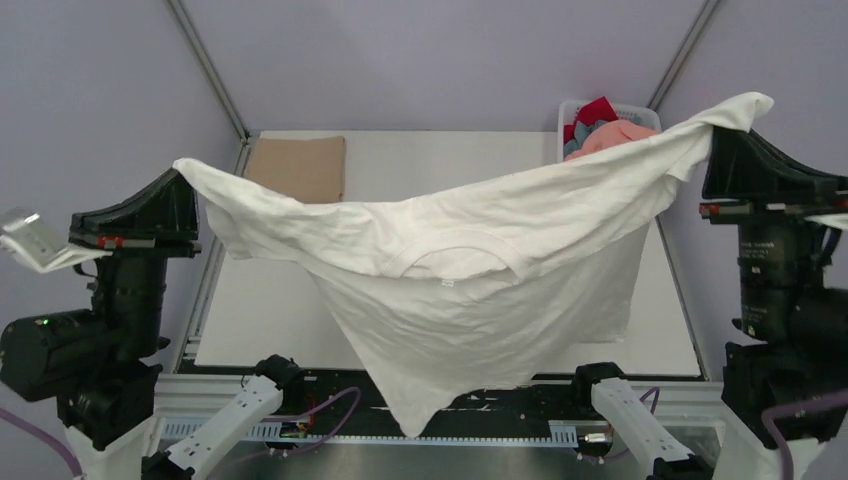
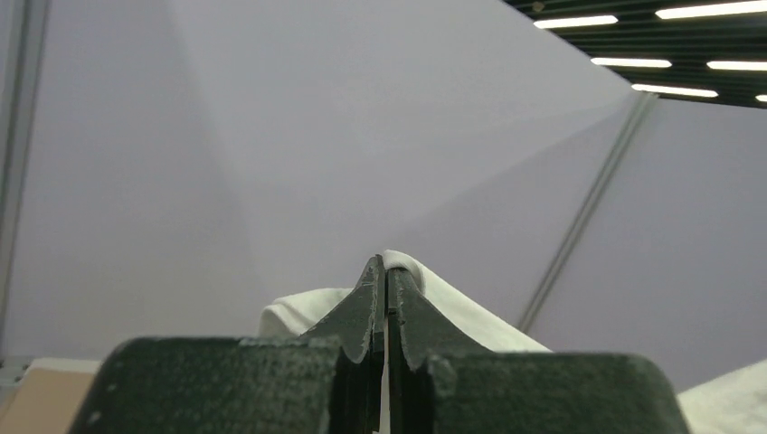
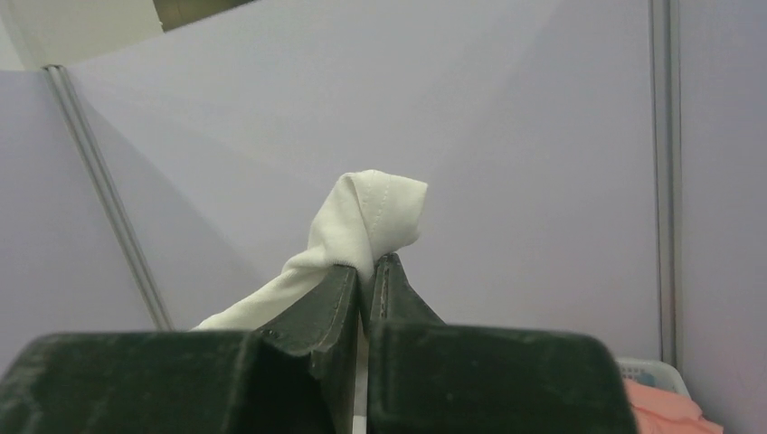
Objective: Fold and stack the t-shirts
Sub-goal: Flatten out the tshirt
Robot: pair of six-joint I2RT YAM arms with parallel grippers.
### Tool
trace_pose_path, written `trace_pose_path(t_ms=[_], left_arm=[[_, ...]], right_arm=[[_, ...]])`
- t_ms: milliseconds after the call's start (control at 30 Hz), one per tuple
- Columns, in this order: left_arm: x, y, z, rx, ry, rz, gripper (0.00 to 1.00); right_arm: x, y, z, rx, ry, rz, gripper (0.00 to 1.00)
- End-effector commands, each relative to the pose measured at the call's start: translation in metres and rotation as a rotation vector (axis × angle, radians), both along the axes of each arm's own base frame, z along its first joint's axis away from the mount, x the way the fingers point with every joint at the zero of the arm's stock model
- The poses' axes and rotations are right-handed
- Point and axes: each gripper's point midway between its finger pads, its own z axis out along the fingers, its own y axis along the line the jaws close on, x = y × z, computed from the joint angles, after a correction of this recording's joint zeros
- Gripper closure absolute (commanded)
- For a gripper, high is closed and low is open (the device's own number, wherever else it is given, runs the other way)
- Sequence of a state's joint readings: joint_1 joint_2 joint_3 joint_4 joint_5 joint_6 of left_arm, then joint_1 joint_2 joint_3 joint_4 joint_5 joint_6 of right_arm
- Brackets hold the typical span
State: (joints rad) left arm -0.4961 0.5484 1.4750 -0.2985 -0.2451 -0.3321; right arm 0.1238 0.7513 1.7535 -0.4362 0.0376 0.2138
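Note:
A white t-shirt (image 1: 470,290) hangs spread in the air between both arms, sagging to a point over the table's near edge. My left gripper (image 1: 180,172) is shut on its left corner, and the cloth (image 2: 452,307) bulges past the fingertips (image 2: 387,271). My right gripper (image 1: 715,132) is shut on the right corner, where a bunched hem (image 3: 375,217) sticks up above the closed fingers (image 3: 371,271). A tan t-shirt (image 1: 300,167) lies folded at the table's back left. Salmon pink (image 1: 610,138), red (image 1: 597,108) and grey-blue shirts fill the basket.
A white lattice basket (image 1: 570,112) stands at the back right corner of the white table (image 1: 255,320), and its rim (image 3: 647,369) shows in the right wrist view. Grey enclosure walls with metal posts (image 1: 205,65) surround the table.

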Motion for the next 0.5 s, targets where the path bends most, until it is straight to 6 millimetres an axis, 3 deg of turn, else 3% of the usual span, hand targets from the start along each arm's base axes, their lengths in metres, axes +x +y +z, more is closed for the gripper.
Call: trace_pose_path(t_ms=[0, 33, 100, 233, 333, 367, 400, 433, 467], left_arm=[[0.082, -0.005, -0.02, 0.052, 0.16, 0.203, 1.0], [0.108, -0.013, -0.029, 0.097, 0.21, 0.239, 1.0], [0.137, -0.016, -0.029, 0.13, 0.256, 0.308, 1.0], [0.194, -0.019, -0.025, 0.168, 0.317, 0.339, 1.0], [0.233, -0.024, -0.016, 0.177, 0.338, 0.283, 1.0], [0.23, -0.017, 0.001, 0.171, 0.31, 0.295, 1.0], [0.241, -0.022, 0.0, 0.193, 0.315, 0.276, 1.0], [0.236, -0.018, 0.016, 0.189, 0.282, 0.278, 1.0], [0.241, -0.022, 0.017, 0.202, 0.279, 0.261, 1.0]], right_arm=[[0.109, 0.004, -0.043, -0.013, 0.201, -0.054, 1.0], [0.126, 0.005, -0.05, -0.014, 0.224, -0.059, 1.0], [0.158, 0.008, -0.06, -0.015, 0.258, -0.062, 1.0], [0.207, 0.016, -0.06, -0.032, 0.262, -0.058, 1.0], [0.226, 0.017, -0.045, -0.034, 0.237, -0.063, 1.0], [0.232, 0.019, -0.042, -0.038, 0.232, -0.057, 1.0], [0.232, 0.02, -0.035, -0.04, 0.217, -0.055, 1.0], [0.231, 0.02, -0.029, -0.043, 0.204, -0.052, 1.0], [0.229, 0.02, -0.025, -0.044, 0.196, -0.052, 1.0]])
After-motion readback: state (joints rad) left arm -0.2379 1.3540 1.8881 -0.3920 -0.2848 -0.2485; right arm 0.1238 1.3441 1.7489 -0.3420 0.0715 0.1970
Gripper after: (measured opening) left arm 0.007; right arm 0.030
